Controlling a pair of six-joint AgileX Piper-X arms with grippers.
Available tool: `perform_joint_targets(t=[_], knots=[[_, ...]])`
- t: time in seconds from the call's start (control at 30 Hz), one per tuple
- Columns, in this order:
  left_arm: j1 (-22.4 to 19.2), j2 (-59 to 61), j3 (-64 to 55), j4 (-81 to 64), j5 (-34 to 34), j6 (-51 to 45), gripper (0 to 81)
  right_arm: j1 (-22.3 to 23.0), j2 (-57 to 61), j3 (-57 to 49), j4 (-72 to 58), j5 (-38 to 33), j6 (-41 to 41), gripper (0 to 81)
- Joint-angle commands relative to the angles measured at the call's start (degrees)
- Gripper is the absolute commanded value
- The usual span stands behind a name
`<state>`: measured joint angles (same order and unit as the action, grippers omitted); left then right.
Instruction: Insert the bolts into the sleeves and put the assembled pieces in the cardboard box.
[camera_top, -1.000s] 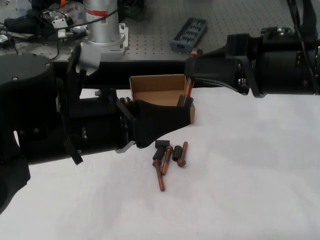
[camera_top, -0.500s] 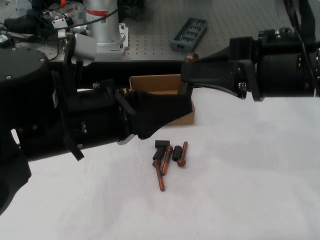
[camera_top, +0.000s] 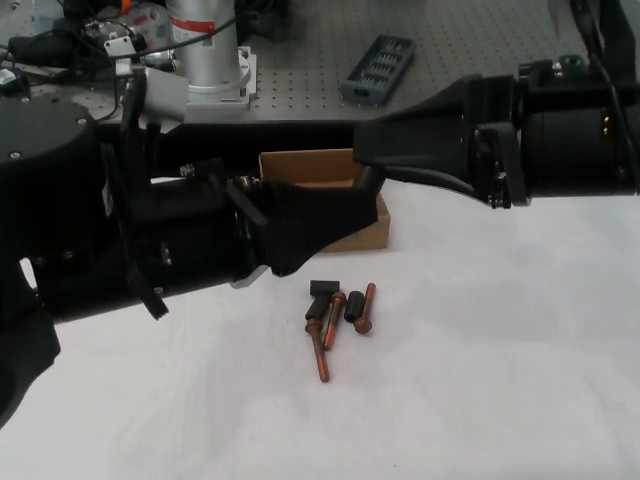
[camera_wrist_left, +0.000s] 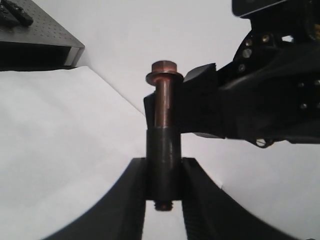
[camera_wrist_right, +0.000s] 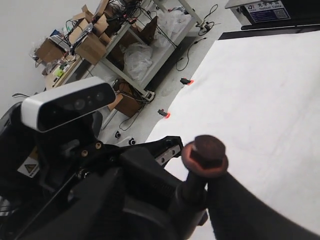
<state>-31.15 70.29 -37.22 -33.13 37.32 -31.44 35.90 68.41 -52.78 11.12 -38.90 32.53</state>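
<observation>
Both arms are finished in matte black. The left arm (camera_top: 90, 230) is built of bulky housings. A pale grey camera module (camera_top: 158, 96) with a dark front is mounted on its wrist at 12 o'clock, and a small label (camera_wrist_right: 30, 167) with a yellow warning triangle is stuck to the casing. The left claw (camera_wrist_left: 164, 165) is formed of two curved black fingers (camera_wrist_left: 127, 200), finely ribbed along their inner edges. On the right arm (camera_top: 570, 130), thin black cables (camera_top: 600, 35) are routed at 12 o'clock. Small silver screws (camera_wrist_left: 260, 143) are set into the angular black body of the right claw (camera_top: 368, 168).
</observation>
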Motion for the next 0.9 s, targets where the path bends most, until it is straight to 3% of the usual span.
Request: perform_joint_targets(t=[0.0,0.53,0.67,0.87], knots=[[0.45,-0.87,-0.89,-3.01,-2.67,-0.70,0.6,0.10,-0.52,-0.02,1.82,-2.96,0.00,38.5],[0.45,-0.87,-0.89,-6.41,-4.35,1.37,0.6,-0.33,-1.04,-0.28,2.73,-6.69,-3.21,37.2],[1.19,-0.13,-0.89,-5.83,-7.57,6.20,0.6,-3.78,-3.30,-0.28,9.66,-6.54,-9.89,32.6],[5.51,7.24,-3.28,-2.88,-6.78,6.18,0.6,-11.57,-7.41,-0.28,26.40,-2.17,-21.75,24.2]])
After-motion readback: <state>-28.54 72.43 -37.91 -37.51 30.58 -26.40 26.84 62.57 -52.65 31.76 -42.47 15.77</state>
